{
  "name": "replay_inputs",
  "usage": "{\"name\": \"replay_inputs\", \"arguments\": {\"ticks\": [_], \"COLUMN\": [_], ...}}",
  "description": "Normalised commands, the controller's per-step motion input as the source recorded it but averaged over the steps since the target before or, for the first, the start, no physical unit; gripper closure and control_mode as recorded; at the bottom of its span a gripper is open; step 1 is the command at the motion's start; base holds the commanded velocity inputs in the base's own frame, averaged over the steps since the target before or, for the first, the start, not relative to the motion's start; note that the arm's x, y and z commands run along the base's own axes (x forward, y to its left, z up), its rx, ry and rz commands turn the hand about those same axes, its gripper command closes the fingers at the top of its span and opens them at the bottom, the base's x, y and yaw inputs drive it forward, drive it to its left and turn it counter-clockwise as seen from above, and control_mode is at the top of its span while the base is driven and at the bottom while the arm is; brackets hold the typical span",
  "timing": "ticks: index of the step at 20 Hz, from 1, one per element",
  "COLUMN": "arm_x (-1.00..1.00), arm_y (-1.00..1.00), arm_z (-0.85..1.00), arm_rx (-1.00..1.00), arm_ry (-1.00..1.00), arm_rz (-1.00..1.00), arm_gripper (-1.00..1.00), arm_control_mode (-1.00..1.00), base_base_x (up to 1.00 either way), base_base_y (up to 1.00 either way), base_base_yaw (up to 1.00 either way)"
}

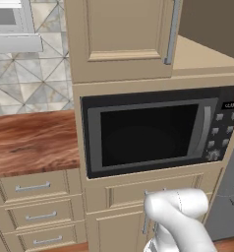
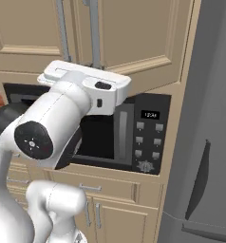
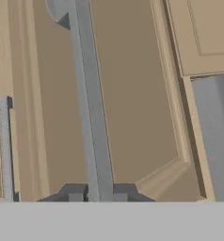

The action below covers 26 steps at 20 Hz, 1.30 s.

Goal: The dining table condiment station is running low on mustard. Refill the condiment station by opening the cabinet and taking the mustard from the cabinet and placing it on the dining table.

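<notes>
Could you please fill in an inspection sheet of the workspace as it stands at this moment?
Surface: wood countertop left of the microwave, over beige drawers.
Job's things: cabinet above the microwave; in the left base view its right door is swung partly open, showing a bare shelf. Mustard and dining table: nothing seen.
Clutter: nothing seen.
Gripper: gripper shut on the door's silver bar handle.
Cables: nothing seen.
Surroundings: built-in black microwave, patterned wall tiles, grey refrigerator at right.
</notes>
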Motion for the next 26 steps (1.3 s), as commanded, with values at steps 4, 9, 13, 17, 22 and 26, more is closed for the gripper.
{"name": "replay_inputs", "arguments": {"ticks": [4,9,13,17,22,26], "arm_x": [-1.00,-0.93,-0.04,0.57,0.85,1.00], "arm_y": [-0.33,0.11,0.92,1.00,0.71,0.12], "arm_z": [0.00,0.00,0.00,-0.07,-0.18,-0.30], "arm_rx": [0.00,-0.01,-0.22,-0.35,-0.29,-0.19], "arm_ry": [0.03,0.11,0.33,0.40,0.36,0.27], "arm_rz": [-0.07,-0.16,-0.25,-0.27,-0.26,-0.19], "arm_gripper": [-1.00,-1.00,-1.00,-1.00,-1.00,-1.00], "arm_control_mode": [-1.00,-1.00,-1.00,-1.00,-1.00,-1.00], "base_base_x": [0.00,0.00,0.00,0.00,0.00,0.00], "base_base_y": [0.00,0.00,0.00,0.00,0.00,0.00], "base_base_yaw": [0.00,0.00,0.00,0.00,0.00,0.00]}}
